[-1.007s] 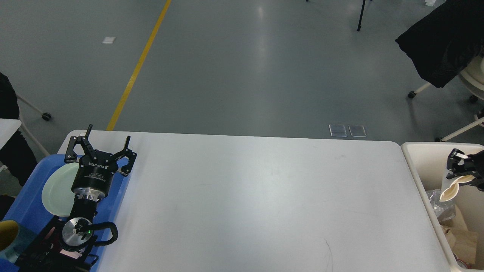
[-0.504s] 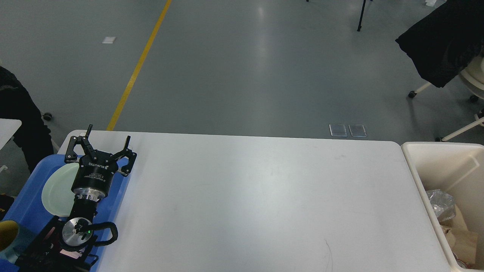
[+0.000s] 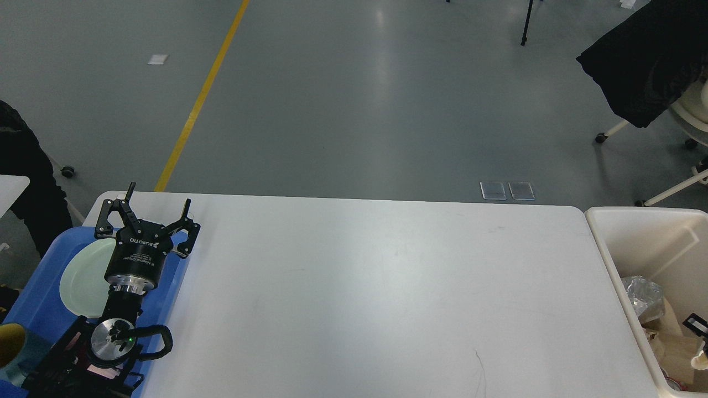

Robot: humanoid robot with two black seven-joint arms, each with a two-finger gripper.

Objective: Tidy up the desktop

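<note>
Back into view at the bin's (image 3: 611,243) near right corner comes the right gripper (image 3: 698,331), grip unclear; left gripper (image 3: 157,207) hovers wide open, empty, over the desktop's (image 3: 387,293) far left corner.

lab floor (image 3: 343,99), yellow line (image 3: 202,97)

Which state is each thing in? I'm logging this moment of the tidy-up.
desktop: bare white surface, faint scuffs
left gripper: open, empty, over the tray
blue tray: holds a pale plate
pale plate: flat
cream bin: open, trash inside
right gripper: barely visible
</note>
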